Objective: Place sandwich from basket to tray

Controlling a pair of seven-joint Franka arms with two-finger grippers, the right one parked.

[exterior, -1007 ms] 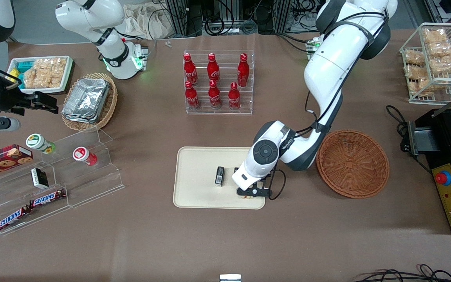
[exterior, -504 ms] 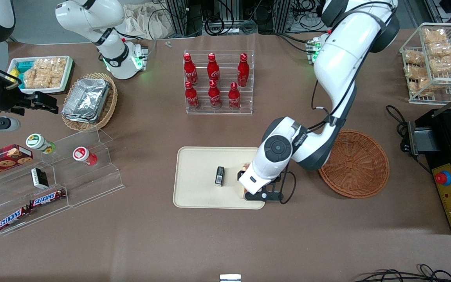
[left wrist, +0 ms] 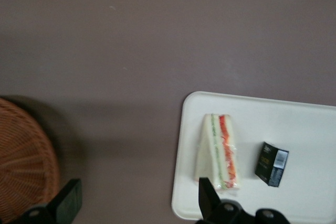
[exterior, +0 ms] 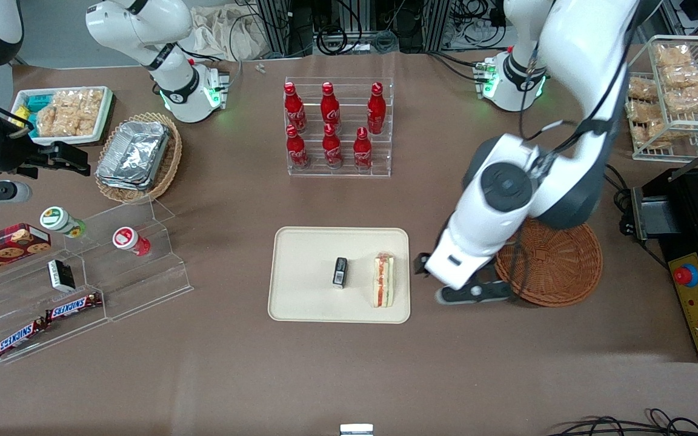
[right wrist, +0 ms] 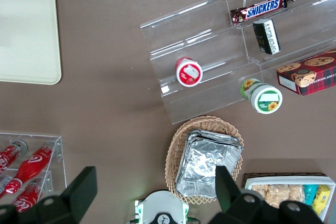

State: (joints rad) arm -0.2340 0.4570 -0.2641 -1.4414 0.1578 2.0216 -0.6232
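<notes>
My tool (left wrist: 137, 203) hangs open and empty over the counter (exterior: 349, 375), between tray (exterior: 300, 297) and basket (exterior: 558, 266). The sandwich (exterior: 383, 280) lies on the tray, beside the tool, next to a black box (exterior: 340, 272).

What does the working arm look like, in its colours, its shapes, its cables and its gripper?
The working arm has glossy white rounded shells with dark grey joint sections and a round dark cap on one joint. Thin black cables run along it. A green light glows at its base. Its gripper is black, with two flat jaws standing open, above the table between the tray and the basket.
</notes>
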